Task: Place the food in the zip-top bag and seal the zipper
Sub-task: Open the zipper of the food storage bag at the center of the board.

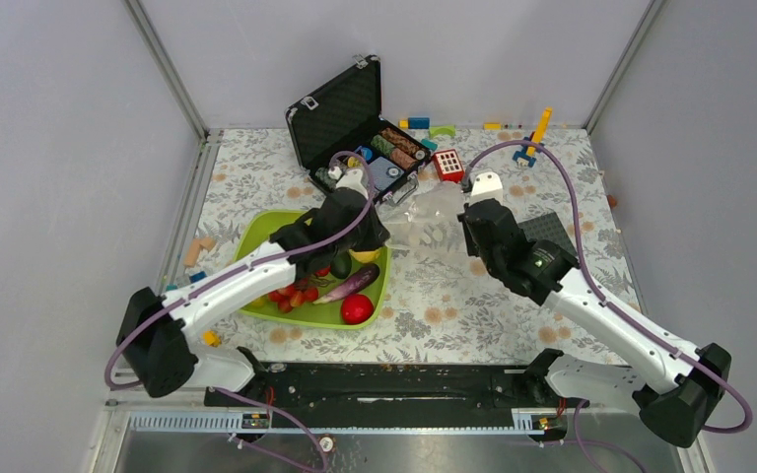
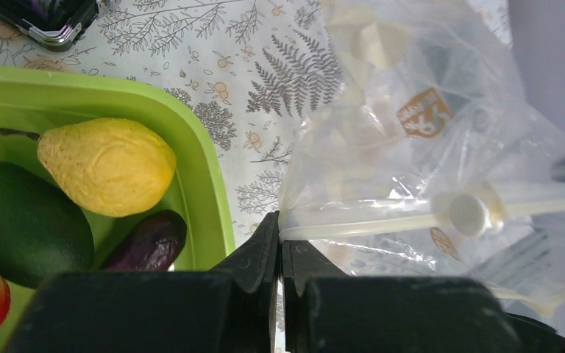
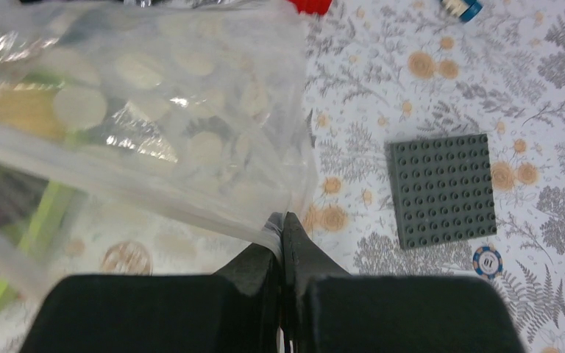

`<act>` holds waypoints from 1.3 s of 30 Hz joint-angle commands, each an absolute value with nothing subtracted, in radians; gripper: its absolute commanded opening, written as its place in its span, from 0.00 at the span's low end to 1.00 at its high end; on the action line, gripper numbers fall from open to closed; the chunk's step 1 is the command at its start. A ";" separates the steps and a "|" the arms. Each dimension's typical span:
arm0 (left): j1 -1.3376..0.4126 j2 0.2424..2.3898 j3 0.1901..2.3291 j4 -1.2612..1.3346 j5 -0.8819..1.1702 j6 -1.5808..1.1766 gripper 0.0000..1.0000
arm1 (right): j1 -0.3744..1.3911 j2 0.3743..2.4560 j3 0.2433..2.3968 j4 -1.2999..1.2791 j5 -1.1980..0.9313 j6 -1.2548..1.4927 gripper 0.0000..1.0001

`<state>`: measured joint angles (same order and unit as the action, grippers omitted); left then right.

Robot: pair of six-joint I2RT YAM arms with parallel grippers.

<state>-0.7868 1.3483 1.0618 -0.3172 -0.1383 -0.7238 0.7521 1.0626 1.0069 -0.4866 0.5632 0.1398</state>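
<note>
Floral counter [image 1: 473, 296]: zip-top bag [image 1: 432, 209] held mid-frame between my 2 hands, left hand [image 2: 280, 237] clamped on the zipper [image 2: 368, 225] end, right hand [image 3: 282, 229] pinched shut on the opposite edge. All food [image 1: 357, 308] sits in tray [image 1: 252, 235], lower left. Risk: thin film slips, mouth collapses.

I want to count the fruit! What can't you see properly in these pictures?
Top view: the left arm covers part of the green tray and what's there.
Wrist views: glare and white dots on the zip-top bag blur its inside.
Left wrist view: the left pincer hides part of the eggplant.
</note>
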 commanded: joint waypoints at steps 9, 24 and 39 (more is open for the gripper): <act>-0.757 1.619 1.229 -0.275 0.098 -0.586 0.04 | 0.703 0.954 1.114 -0.890 0.356 0.256 0.00; -0.789 1.493 1.160 -0.242 0.279 -0.563 0.99 | 0.701 1.180 1.156 -0.922 0.477 0.342 0.00; -0.770 1.205 0.970 -0.465 -0.087 -0.570 0.99 | 0.676 1.344 1.225 -0.908 0.403 0.442 0.00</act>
<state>-0.7818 1.2373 1.0149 -0.3939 0.0494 -0.5655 0.6941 1.3151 1.1698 -0.9077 0.4164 0.3882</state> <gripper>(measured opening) 0.985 0.021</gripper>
